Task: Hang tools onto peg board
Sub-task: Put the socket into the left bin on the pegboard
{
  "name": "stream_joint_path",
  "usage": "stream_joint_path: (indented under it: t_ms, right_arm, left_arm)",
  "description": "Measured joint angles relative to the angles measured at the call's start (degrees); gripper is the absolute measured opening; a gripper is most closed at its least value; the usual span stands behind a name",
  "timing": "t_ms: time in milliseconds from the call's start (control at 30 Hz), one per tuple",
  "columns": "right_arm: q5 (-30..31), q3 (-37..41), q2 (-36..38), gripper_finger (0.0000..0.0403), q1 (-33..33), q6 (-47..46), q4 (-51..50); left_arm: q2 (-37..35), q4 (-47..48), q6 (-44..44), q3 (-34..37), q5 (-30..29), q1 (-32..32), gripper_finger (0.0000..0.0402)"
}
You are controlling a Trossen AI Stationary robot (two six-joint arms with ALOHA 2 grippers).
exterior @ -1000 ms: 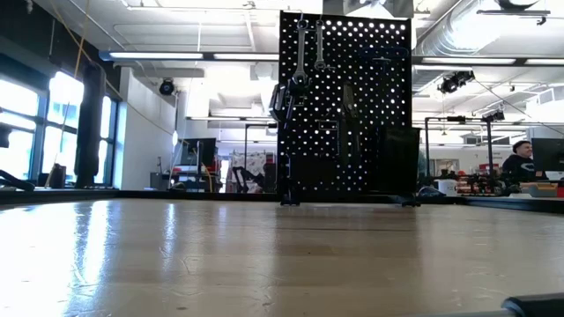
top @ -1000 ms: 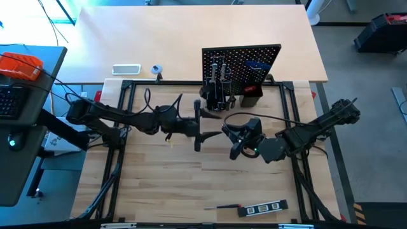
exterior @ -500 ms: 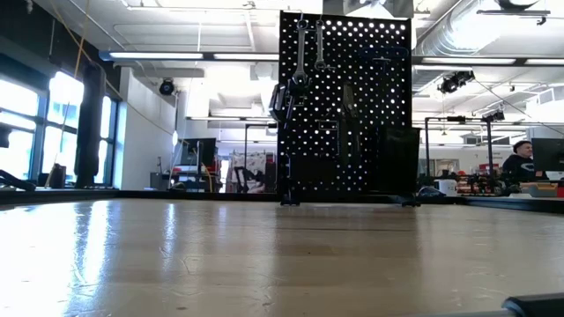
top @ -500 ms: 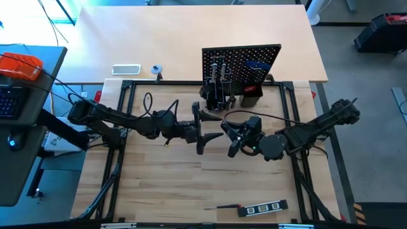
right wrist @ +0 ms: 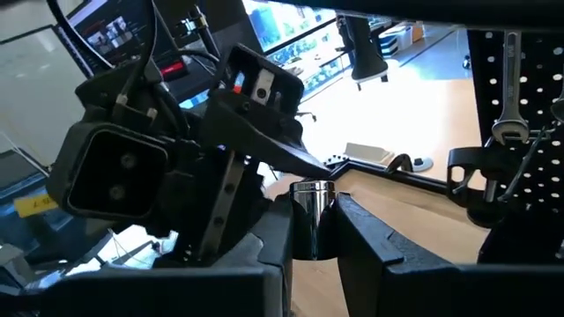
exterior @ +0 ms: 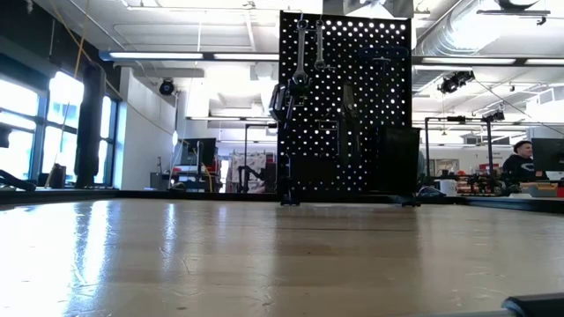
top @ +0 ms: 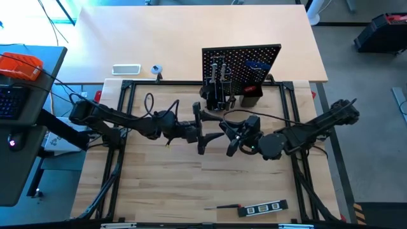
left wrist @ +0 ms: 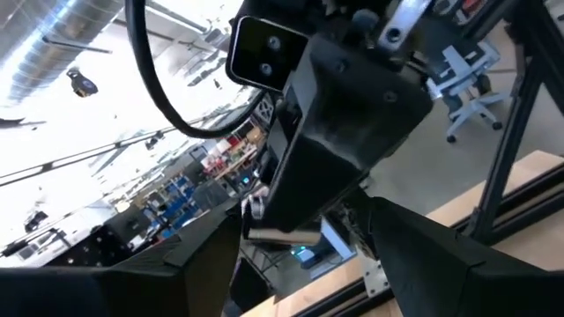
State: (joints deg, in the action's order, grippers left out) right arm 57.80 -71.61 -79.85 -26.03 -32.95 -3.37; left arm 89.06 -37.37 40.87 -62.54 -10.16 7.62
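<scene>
The peg board (top: 241,67) stands upright at the table's far side. Silver wrenches (exterior: 301,53) and a black clamp (exterior: 280,101) hang on the peg board (exterior: 345,106). My right gripper (top: 230,137) is above mid-table. In its wrist view the right gripper (right wrist: 313,251) is shut on a shiny silver tool (right wrist: 313,207). My left gripper (top: 206,130) faces it from the table's left side. Its fingers stand open and wide apart (left wrist: 291,286), close in front of the right gripper. A black marked level (top: 262,207) and a small screwdriver (top: 222,207) lie at the near edge. My right gripper pinches the silver tool between its two fingers (right wrist: 357,233). The tool's round chrome end (right wrist: 313,189) sticks out past the fingertips. The fingers point roughly level, toward the left gripper. The tool is lifted clear of the table.
Black holder boxes (top: 251,97) and upright tools (top: 216,89) sit at the board's base. A white tray (top: 126,69) and a small roll (top: 156,69) lie on the far table. A black frame (top: 124,127) borders the work surface. Bare wood lies between the arms and the near edge.
My left gripper has edged a little toward the right gripper and turned slightly at the wrist, staying open. The right gripper keeps its hold on the silver tool in nearly the same place.
</scene>
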Motion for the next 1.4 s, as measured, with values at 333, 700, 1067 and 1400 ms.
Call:
stream_joint_path:
  t_ms: [333, 700, 1067, 1400]
  right_arm:
    - [-0.71, 0.0, -1.4, 0.0049, 0.97, -0.03, 1.77]
    - [0.11, 0.0, -1.45, 0.0049, 0.9, 1.92, 3.14]
    - [-0.56, 0.0, -1.42, 0.0049, 0.84, 1.64, 2.98]
    - [0.66, 0.07, -1.51, 0.0093, -1.32, 4.98, 1.83]
  left_arm:
    - [0.28, -1.65, -0.2, 0.02, -3.87, 0.17, 0.0243]
    - [0.28, -1.93, 0.29, 0.02, -5.63, 0.37, 0.0193]
    - [0.28, -1.54, 6.37, 0.02, -7.35, 2.11, 0.0108]
    - [0.26, 1.59, 7.6, -0.17, -9.14, 2.34, 0.0107]
